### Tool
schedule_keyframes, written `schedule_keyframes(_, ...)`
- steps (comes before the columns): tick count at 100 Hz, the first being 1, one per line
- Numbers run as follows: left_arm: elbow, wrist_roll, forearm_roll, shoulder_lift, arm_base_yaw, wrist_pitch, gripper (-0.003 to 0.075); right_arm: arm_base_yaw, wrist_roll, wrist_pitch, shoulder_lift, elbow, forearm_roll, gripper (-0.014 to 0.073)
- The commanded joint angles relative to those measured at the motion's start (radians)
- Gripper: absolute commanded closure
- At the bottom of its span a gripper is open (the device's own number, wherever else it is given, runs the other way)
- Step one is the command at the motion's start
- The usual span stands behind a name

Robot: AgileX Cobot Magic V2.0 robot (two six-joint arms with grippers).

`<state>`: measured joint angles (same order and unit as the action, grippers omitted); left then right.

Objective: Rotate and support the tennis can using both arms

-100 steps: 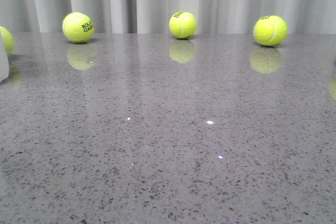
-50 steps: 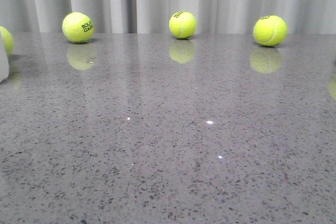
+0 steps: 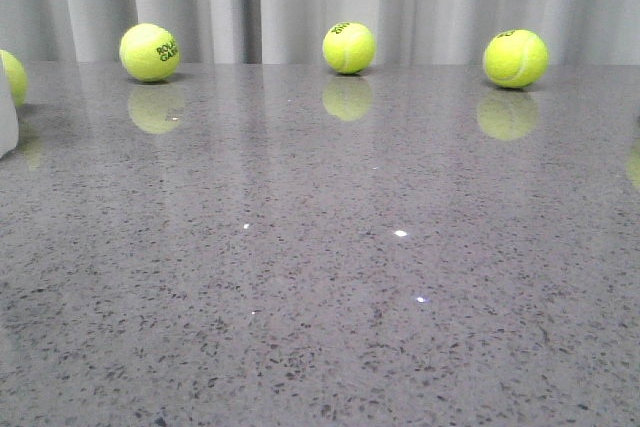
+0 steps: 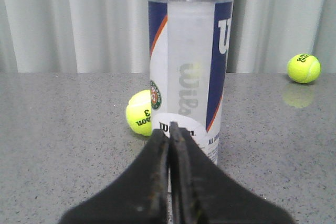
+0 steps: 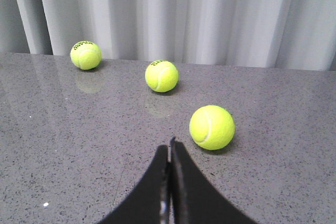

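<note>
Tennis can (image 4: 190, 72) standing upright on the grey speckled counter (image 4: 63, 129), metal rim uppermost, before a pale curtain (image 4: 79, 19). The left gripper (image 4: 169, 135) sits directly in front of the can's lower label, its two black fingers pressed together with no gap and nothing between them; whether the tips touch the can cannot be told. A tennis ball (image 4: 139, 119) rests just beside the can, partly behind it, and a second ball (image 4: 303, 68) lies well apart near the curtain.

The right gripper (image 5: 169, 148) is likewise closed tight and empty, well above bare counter, with three balls ahead of it: the nearest (image 5: 211, 127) just beyond the fingertips, the others (image 5: 161, 76) (image 5: 86, 55) farther back.

In the front view, only a white sliver of the can (image 3: 6, 122) shows at the left edge; neither arm appears there.
</note>
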<state>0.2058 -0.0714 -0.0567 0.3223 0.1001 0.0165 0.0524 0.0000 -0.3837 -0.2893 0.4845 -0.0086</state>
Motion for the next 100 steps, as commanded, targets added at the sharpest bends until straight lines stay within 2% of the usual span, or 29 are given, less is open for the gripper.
schedule_keyframes(1, -0.021, -0.045, -0.034, 0.006, 0.009, 0.153, 0.0741, -0.004, 0.0, 0.088, -0.004, 0.026, 0.0, 0.0662)
schedule_keyframes(30, -0.146, -0.045, -0.034, -0.17, 0.009, 0.17, 0.0741, -0.004, 0.0, 0.088, -0.004, 0.026, 0.0, 0.0662)
schedule_keyframes(58, -0.223, -0.045, -0.044, -0.363, 0.005, 0.095, 0.0741, -0.004, 0.0, 0.088, -0.004, 0.026, 0.0, 0.0662)
schedule_keyframes(100, -0.25, -0.045, -0.052, -0.366, 0.005, 0.076, 0.0741, -0.004, 0.0, 0.087, -0.004, 0.026, 0.0, 0.0662)
